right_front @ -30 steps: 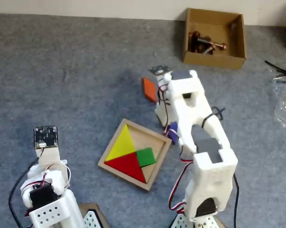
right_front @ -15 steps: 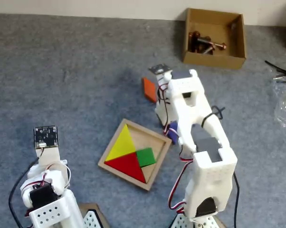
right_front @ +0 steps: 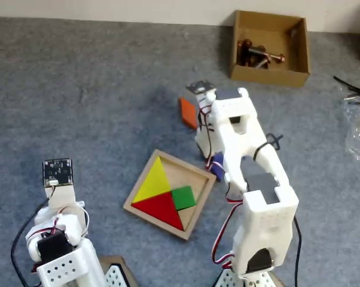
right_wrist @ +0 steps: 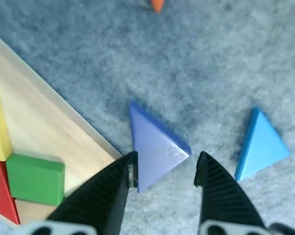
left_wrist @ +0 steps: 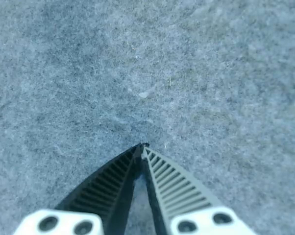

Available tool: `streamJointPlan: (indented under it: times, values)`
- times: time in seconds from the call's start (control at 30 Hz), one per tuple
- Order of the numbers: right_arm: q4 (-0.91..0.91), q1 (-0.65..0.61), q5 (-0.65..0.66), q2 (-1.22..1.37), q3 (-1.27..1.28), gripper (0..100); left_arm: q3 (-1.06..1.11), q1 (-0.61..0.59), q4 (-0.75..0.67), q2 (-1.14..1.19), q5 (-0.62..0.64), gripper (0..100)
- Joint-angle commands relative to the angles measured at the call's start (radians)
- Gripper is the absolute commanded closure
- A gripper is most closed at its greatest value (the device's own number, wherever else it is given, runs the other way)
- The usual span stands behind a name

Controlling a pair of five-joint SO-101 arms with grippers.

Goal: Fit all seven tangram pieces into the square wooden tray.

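Tray (right_front: pixel 181 172) held yellow triangle (right_front: pixel 153 179), red triangle (right_front: pixel 162 208), green square (right_front: pixel 183 197); blue triangle (right_wrist: pixel 260 144), orange piece (right_front: pixel 187 112) waited outside; right gripper (right_wrist: pixel 166 166) gaped astride purple triangle (right_wrist: pixel 155 149); left gripper (left_wrist: pixel 142 147) closed.

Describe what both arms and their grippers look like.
The left arm and right arm are blocky white plastic with black motors and loose red, white and black wires. The left gripper and right gripper have dark, tapering fingers on white mounts.

Grey felt-like carpet (right_front: pixel 78 89) runs up to a pale wall (right_front: pixel 108 9).
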Motion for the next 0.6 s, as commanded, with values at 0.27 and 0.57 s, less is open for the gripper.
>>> streamJointPlan:
  times: [0.27,0.57]
  values:
    - [-0.018,-0.01,0.015,0.022,-0.007,81.0,0.021,0.015,0.005,-0.005,0.009,99]
    - [-0.024,-0.01,0.018,0.047,-0.008,81.0,0.021,0.015,0.005,-0.005,0.009,99]
